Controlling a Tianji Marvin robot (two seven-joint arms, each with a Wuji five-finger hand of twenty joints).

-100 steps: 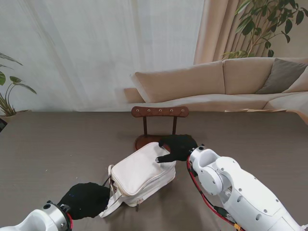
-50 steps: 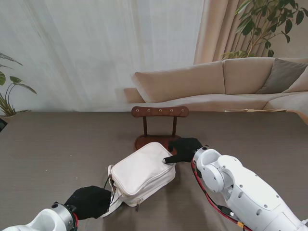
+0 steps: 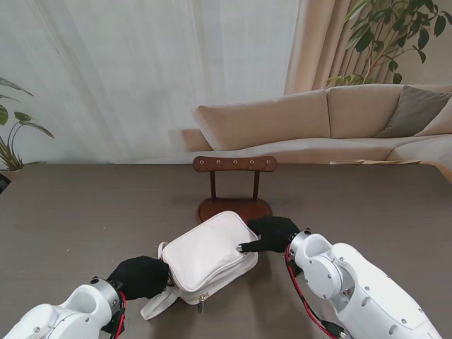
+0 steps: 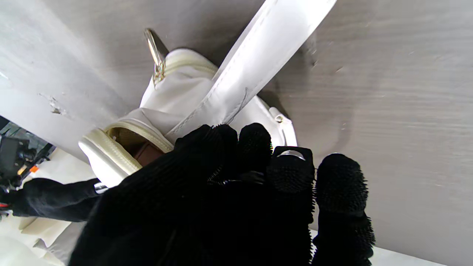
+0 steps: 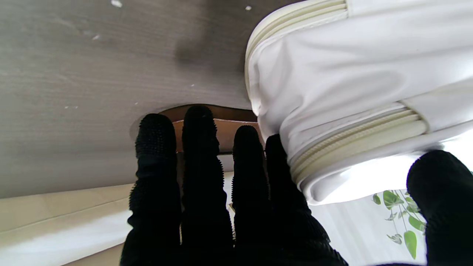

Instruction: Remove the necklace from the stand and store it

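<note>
Grey-brown wood-grain table [image 3: 78,212], beige sofa [image 3: 318,120] beyond

The table [image 3: 85,212] showed a matt grey-brown wood-grain surface. The stand [image 3: 234,185] was dark polished wood with small metal studs along its bar. The bag [image 3: 208,256] was smooth white leather-like material with a ribbed cream zipper [image 5: 354,136], a gold metal ring [image 4: 157,55] and a flat stitched strap [image 4: 255,62]. Both hands wore black knitted, nubbed cloth.
</note>
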